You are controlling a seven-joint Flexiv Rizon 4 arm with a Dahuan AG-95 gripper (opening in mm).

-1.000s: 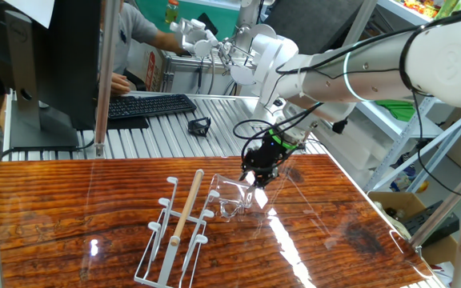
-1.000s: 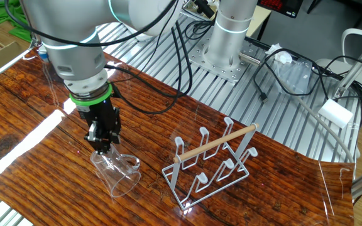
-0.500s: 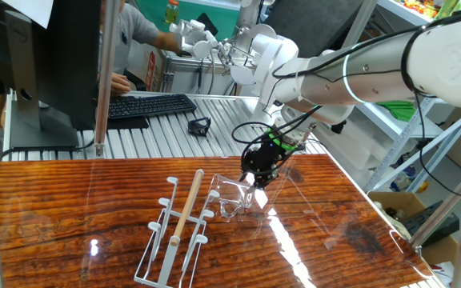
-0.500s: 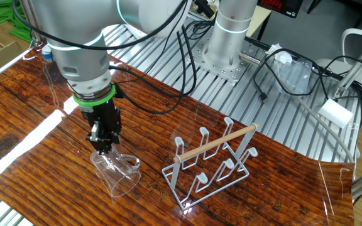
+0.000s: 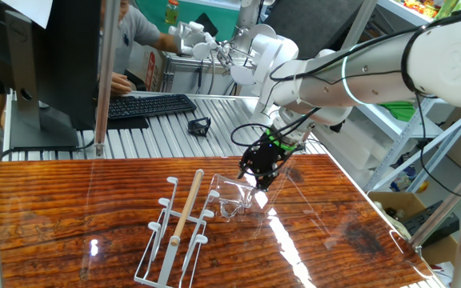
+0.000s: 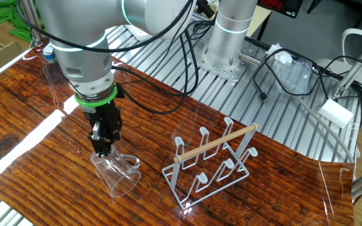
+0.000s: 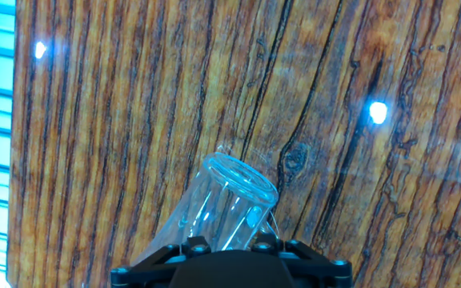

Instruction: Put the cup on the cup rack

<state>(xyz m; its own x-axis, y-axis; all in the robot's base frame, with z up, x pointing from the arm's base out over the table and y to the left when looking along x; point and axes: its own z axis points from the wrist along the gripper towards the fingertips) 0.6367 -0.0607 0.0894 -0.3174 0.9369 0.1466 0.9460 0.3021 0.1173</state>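
Note:
The clear glass cup [image 6: 117,174] rests tilted on the wooden table, its open mouth away from the gripper; it also shows in one fixed view [image 5: 233,200] and the hand view [image 7: 222,210]. My gripper [image 6: 101,148] points down at the cup's near end and is opening there, also seen in one fixed view [image 5: 256,179] and the hand view [image 7: 229,246]. The white wire cup rack [image 6: 213,168] with a wooden handle bar stands on the table beside the cup, a short gap apart; in one fixed view the rack [image 5: 176,234] is left of the cup.
The wooden table [image 5: 70,216] meets a ribbed metal bench [image 5: 174,132] behind it. A keyboard [image 5: 146,105], a monitor and a seated person are at the back. The robot base [image 6: 228,37] and cables stand behind the rack.
The arm's upper links have shifted slightly. The gripper and the cup stay in the same place on the table.

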